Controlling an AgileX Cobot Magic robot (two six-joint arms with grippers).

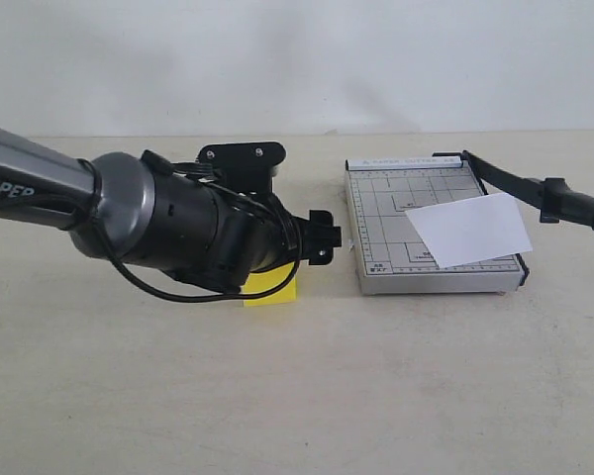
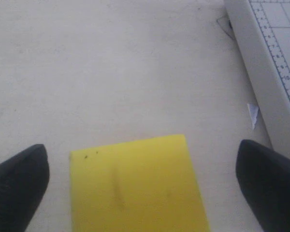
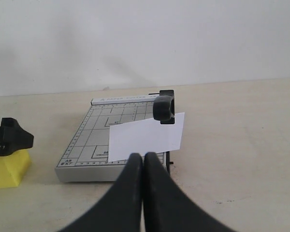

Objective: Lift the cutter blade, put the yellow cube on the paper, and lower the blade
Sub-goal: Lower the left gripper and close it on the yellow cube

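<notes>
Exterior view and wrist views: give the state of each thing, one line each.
cutter blade: raised above the trimmer board
yellow cube: on the table, not gripped
paper: flat on the trimmer board, skewed, overhanging its blade side
left gripper: open, straddling the yellow cube
right gripper: shut, empty

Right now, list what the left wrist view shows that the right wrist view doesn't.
Left wrist only: the left gripper with both fingertips open either side of the yellow cube, and a white paper scrap by the grey trimmer. Right wrist only: the paper, the cutter blade handle, the shut right gripper, the wall. Both: cube, trimmer, table.
</notes>
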